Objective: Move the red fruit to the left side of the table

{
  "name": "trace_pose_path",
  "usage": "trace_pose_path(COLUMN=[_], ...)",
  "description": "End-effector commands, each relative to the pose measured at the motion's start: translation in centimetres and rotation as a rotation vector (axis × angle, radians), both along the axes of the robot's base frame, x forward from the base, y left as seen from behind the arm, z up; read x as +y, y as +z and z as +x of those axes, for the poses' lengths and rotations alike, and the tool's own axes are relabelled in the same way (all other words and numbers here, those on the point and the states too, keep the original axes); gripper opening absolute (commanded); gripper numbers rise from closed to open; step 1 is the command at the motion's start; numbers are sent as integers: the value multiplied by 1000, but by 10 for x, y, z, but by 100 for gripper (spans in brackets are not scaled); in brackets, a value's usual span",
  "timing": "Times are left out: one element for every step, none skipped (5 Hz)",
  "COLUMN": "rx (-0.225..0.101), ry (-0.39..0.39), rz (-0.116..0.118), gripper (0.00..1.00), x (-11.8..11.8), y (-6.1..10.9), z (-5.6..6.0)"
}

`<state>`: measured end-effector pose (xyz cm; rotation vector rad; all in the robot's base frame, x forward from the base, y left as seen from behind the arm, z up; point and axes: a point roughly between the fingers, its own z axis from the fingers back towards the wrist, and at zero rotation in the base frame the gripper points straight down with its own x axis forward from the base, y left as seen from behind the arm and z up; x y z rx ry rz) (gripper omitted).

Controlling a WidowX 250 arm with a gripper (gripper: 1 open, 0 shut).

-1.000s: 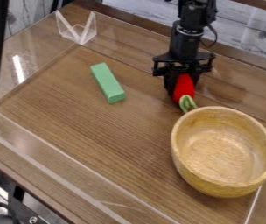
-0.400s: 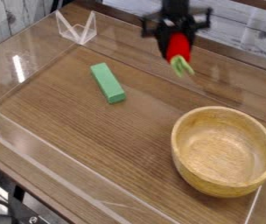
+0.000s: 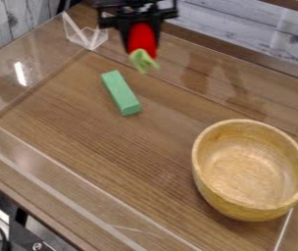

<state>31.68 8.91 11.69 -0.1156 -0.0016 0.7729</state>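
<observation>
the bench (image 3: 74, 147) has a brown wood-grain top, and low clear walls stand along its border. on it, the round tan bowl (image 3: 251, 171) sits in the lower right part of the view. the green block (image 3: 121, 92) lies left of the bowl, well apart from it, just below the red fruit in the view. a clear angular piece (image 3: 83, 33) stands near the upper left, beside the arm. the black arm (image 3: 134, 8) comes in from the top edge and is blurred. its fingers (image 3: 141, 29) point down, closed on the red fruit (image 3: 142, 41). the fruit hangs between them, its pale green cap lowest, above the bench.
</observation>
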Motion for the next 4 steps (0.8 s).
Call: trace_pose_path(rx=[-71, -73, -72, -70], ry=[-76, -163, -247, -319], rz=[29, 33, 43, 51], gripper=[0, 0, 0, 0], x=[-1, -2, -9, -15], y=[22, 27, 28, 28], z=[-4, -8, -11, -15])
